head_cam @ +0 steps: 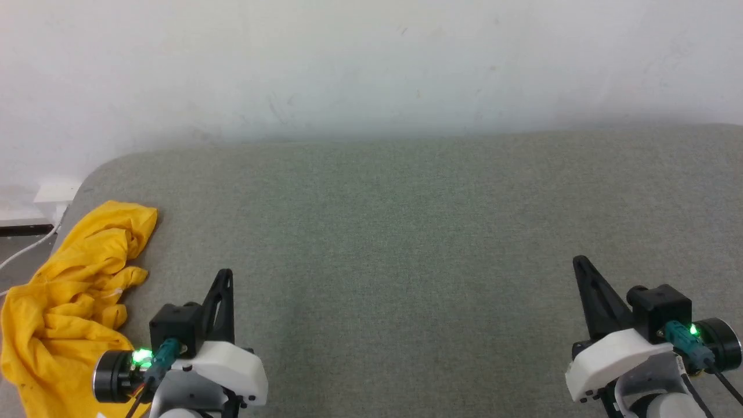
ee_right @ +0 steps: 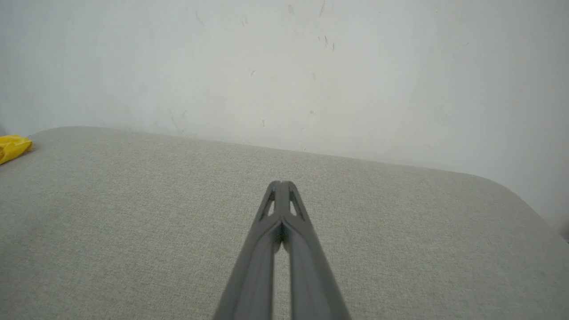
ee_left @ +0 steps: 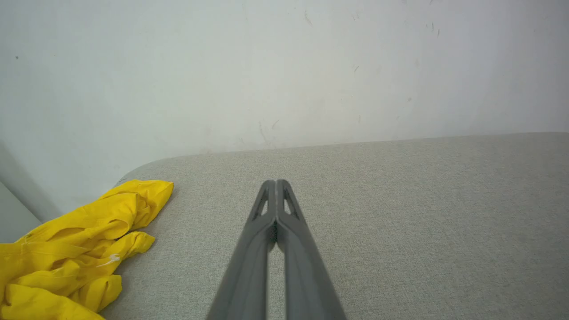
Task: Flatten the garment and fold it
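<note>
The garment (head_cam: 69, 290) is a bright yellow crumpled heap at the left edge of the grey-green padded surface (head_cam: 406, 232), with part of it hanging over that edge. In the left wrist view the garment (ee_left: 75, 249) lies to the lower left, and its print is hidden in the folds. My left gripper (head_cam: 225, 274) is shut and empty, just right of the heap without touching it; its tips (ee_left: 276, 182) meet. My right gripper (head_cam: 579, 260) is shut and empty far to the right, fingers (ee_right: 281, 183) pressed together. A yellow corner of the garment (ee_right: 13, 146) shows at the far left.
A pale wall (head_cam: 371, 69) rises directly behind the surface. White cables and a socket block (head_cam: 40, 200) sit beyond the rounded left corner. The surface's right corner (ee_right: 511, 191) curves down toward the wall.
</note>
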